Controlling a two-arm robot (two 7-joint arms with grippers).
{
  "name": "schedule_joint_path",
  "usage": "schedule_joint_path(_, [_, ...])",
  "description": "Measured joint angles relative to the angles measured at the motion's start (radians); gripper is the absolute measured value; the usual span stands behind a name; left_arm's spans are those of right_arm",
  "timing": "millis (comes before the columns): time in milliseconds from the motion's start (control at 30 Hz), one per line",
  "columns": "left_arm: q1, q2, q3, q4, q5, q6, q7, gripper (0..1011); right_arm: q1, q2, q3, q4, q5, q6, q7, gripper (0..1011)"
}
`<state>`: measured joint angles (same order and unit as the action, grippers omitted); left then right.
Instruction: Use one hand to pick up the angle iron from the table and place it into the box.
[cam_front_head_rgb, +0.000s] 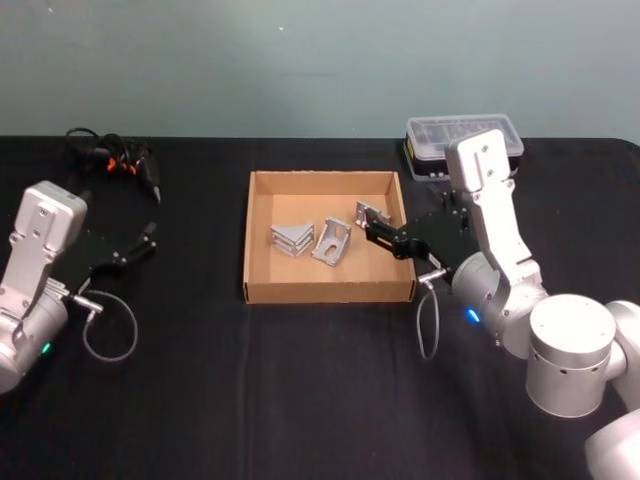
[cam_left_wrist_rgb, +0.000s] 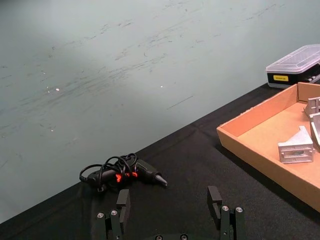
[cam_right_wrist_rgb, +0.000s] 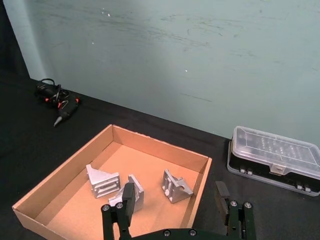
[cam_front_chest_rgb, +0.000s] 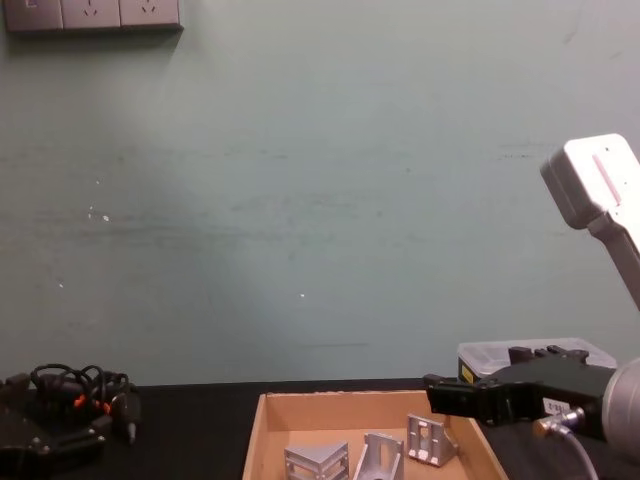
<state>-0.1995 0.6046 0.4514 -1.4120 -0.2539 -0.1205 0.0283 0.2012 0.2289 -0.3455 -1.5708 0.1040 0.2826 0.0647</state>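
Three silver cast-metal angle irons (cam_front_head_rgb: 311, 240) lie inside the wide shallow tan cardboard box (cam_front_head_rgb: 262, 290) on the flat black table (cam_front_head_rgb: 300, 380), none gripped. Nearest the robot, the black right gripper (cam_right_wrist_rgb: 176, 197) hovers over the box's right wall, fingers spread wide and empty; the left gripper (cam_left_wrist_rgb: 170, 205), also wide open, is parked well to the left. My worry: pulling back low could catch the wall and drag the box. The rightmost bracket (cam_front_head_rgb: 371, 215) lies with its long axis aslant, toward the far-right corner. Farther off sit a black case with clear lid (cam_front_head_rgb: 462, 140) and a corded tool (cam_front_head_rgb: 115, 160).
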Motion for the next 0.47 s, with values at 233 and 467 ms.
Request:
schedule_joint_path(233, [0.000,0.000,0.000,0.000,0.000,0.000,0.000,1011,0.001,0.001,-0.001,-0.003,0.003,0.002,0.003,1004])
schedule_joint_path(467, [0.000,0.000,0.000,0.000,0.000,0.000,0.000,1011,0.001,0.002,-0.002,-0.004,0.005,0.003,0.006,1004])
